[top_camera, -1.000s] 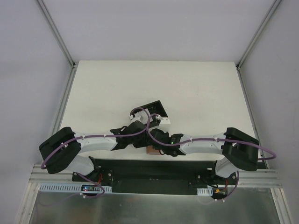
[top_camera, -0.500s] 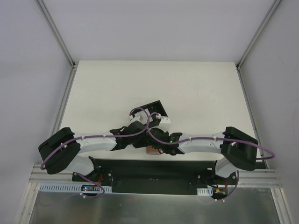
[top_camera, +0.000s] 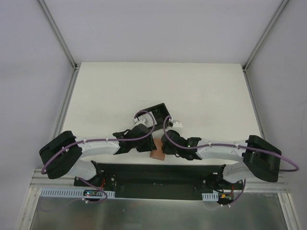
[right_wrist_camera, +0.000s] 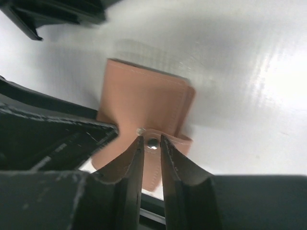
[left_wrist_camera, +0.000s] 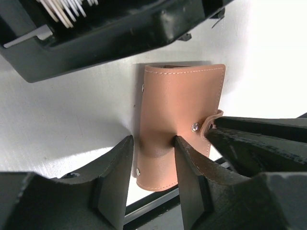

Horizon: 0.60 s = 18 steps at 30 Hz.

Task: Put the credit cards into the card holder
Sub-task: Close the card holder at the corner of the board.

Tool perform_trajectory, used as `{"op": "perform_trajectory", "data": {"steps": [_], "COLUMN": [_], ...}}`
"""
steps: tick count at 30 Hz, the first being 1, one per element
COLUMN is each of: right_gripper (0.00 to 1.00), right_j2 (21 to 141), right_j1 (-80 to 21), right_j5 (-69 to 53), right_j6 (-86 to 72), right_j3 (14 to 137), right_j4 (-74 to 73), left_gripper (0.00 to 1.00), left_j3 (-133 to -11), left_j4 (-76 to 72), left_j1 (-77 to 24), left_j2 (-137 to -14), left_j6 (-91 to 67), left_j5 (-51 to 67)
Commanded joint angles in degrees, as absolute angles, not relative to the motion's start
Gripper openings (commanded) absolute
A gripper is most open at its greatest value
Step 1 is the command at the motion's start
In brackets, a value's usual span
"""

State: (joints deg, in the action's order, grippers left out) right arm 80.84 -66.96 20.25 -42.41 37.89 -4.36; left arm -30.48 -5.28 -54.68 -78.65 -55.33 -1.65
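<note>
1. The card holder (left_wrist_camera: pixel 182 96) lies closed-looking at the table's (top_camera: pixel 192 86) near edge; no cards show.
2. Left gripper (left_wrist_camera: pixel 153 141), half open, pinches its side.
3. Right gripper (right_wrist_camera: pixel 151 139), barely parted, straddles the snap strap (left_wrist_camera: pixel 213 120); whether it grips is unclear.
4. Likely all card loading remains.

Robotics laboratory test cell: two white-and-black machines, the left arm (top_camera: pixel 96 146) and the right arm (top_camera: pixel 220 149), stood bolted side by side to a black base plate (top_camera: pixel 158 175) on an aluminium rail (top_camera: pixel 273 184) at the near edge of a white worktop (top_camera: pixel 201 91). Pale panels (top_camera: pixel 163 28) set in aluminium frame posts (top_camera: pixel 57 33) boxed the worktop in. Purple cables (top_camera: pixel 285 165) ran exposed along the arms, a slotted cable duct (top_camera: pixel 62 192) lay by the bases, and wrist cameras looked down the black fingers of the left end effector (left_wrist_camera: pixel 152 140) and the right end effector (right_wrist_camera: pixel 151 139).
</note>
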Motion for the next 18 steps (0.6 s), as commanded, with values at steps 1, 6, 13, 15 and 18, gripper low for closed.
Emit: {"op": "perform_trajectory", "data": {"steps": [1, 6, 13, 15, 18], "right_gripper": [0.24, 0.27, 0.25, 0.24, 0.22], "right_j2": [75.33, 68.83, 64.16, 63.81, 63.55], "right_j1": [-65.04, -63.46, -62.84, -62.67, -62.49], "right_j5": [17.58, 16.61, 15.21, 14.42, 14.33], "right_j6": [-39.29, -39.9, -42.62, -43.15, -43.77], "right_j3": [34.11, 31.12, 27.6, 26.72, 26.28], "right_j4": [-11.61, -9.14, -5.99, -4.49, -4.31], "left_gripper": [0.4, 0.41, 0.42, 0.41, 0.41], "left_j3": [-31.55, -33.83, -36.82, -37.35, -37.53], "left_j4": [0.79, 1.23, 2.11, 2.29, 2.11], "left_j1": [-54.4, -54.32, -53.62, -53.44, -53.35], "left_j2": [-78.92, -79.28, -79.19, -78.49, -77.08], "left_j6": [-51.07, -48.26, -44.65, -43.78, -42.63], "left_j5": [-2.64, -3.25, -3.96, -3.87, -3.78]}}
